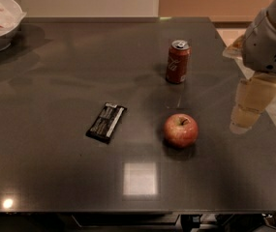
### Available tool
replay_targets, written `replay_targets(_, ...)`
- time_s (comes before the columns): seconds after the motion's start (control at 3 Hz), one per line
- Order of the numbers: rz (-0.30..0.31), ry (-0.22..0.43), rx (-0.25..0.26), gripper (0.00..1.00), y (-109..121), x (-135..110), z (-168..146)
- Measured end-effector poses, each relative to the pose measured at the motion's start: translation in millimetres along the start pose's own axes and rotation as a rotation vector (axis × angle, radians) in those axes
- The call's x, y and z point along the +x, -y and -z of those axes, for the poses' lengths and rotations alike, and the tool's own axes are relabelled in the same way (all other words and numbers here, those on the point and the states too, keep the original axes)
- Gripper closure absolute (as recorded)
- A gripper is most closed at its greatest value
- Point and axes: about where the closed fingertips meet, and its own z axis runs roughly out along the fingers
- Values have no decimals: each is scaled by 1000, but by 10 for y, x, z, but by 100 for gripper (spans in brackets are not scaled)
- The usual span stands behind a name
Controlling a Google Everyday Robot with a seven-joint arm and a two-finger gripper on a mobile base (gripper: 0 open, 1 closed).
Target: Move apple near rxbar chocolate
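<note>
- The apple (181, 130) sat right of the frame's centre on the dark table (55, 178), upright, with its stem dimple facing up and slightly toward the upper right.
- Being round, it had no clear long axis; its red skin showed a yellowish patch near the top.
- The chocolate bar (106, 122) lay flat left of centre, well apart from the apple and at about the same height in the frame.
- The bar's long axis ran on a steep diagonal from lower left to upper right, with a pale stripe along its right side.
- Bare tabletop lay between the bar and the apple, and more stretched below both toward the front edge, where a square light reflection showed.
- A red soda can (177, 62) stood upright above the apple, apart from it.
- A white bowl (2, 21) sat at the upper left corner.
- The gripper (244, 122) hung at the right side of the frame over the table's right edge, pointing down, near the apple but clear of it; I cannot tell how far open it was, and no object showed in it.
</note>
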Motion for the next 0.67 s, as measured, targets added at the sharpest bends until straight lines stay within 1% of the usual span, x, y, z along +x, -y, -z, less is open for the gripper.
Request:
replay_targets(0.33,63,34,-65,0,-132,-160,-276)
replay_targets(0.67,114,70,-118,0,-297,-265,-555)
